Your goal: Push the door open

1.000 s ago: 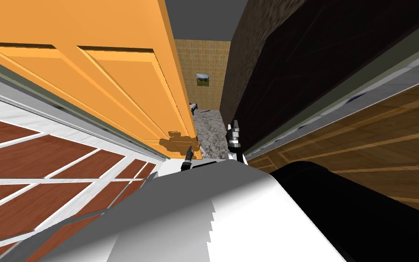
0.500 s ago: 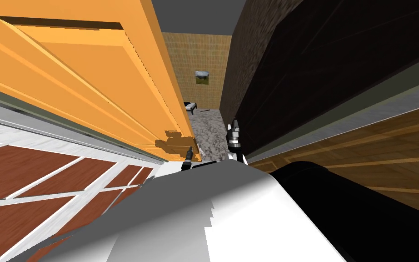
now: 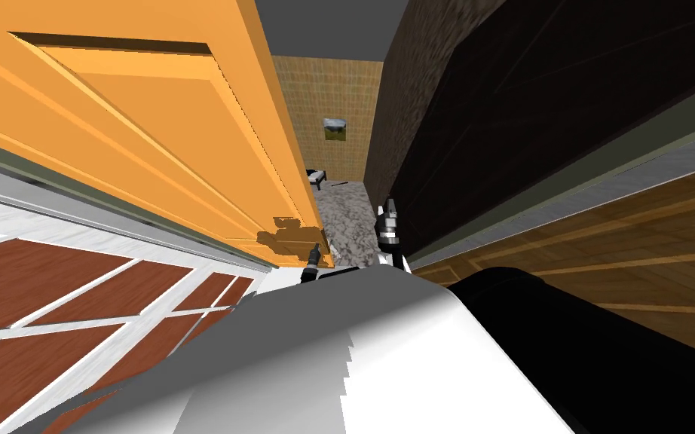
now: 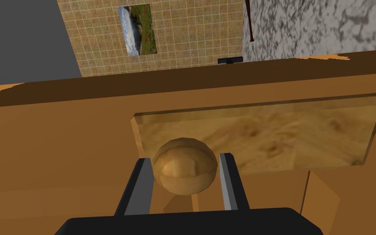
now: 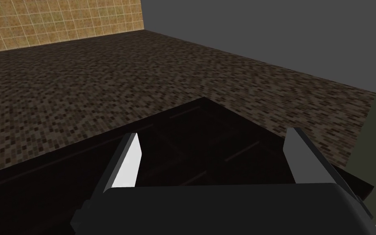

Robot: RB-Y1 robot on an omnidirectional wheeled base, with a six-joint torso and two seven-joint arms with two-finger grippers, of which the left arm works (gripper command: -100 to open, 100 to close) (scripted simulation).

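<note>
**Head view.** The orange panelled door (image 3: 150,128) occupies the upper left of the frame and stands partly open. Its free edge runs down towards the centre. Past that edge a strip of grey marbled floor (image 3: 347,218) leads to a tan tiled wall (image 3: 323,90) bearing a small framed picture (image 3: 336,130) at upper centre. The left gripper (image 3: 313,255) appears small at the door's lower corner, just left of centre. The right gripper (image 3: 389,212) is raised just right of centre, beside a dark panelled surface (image 3: 549,113) that spans the upper right.

**Left wrist view.** This view supplies the contact detail that the head view leaves too small to read. The left gripper (image 4: 185,159) pinches the round brown door knob (image 4: 185,171), one finger pressed to each side of it. Behind the knob lies a rectangular mottled backplate (image 4: 289,138), set on the door's face (image 4: 52,155). The framed picture (image 4: 138,29) and the tiled wall (image 4: 191,32) appear beyond the door's edge.

**Right wrist view.** The right gripper (image 5: 213,134) holds nothing, its fingers spread wide. Ahead of it are the dark panelled surface (image 5: 191,138) and a dark speckled wall (image 5: 81,89).
</note>
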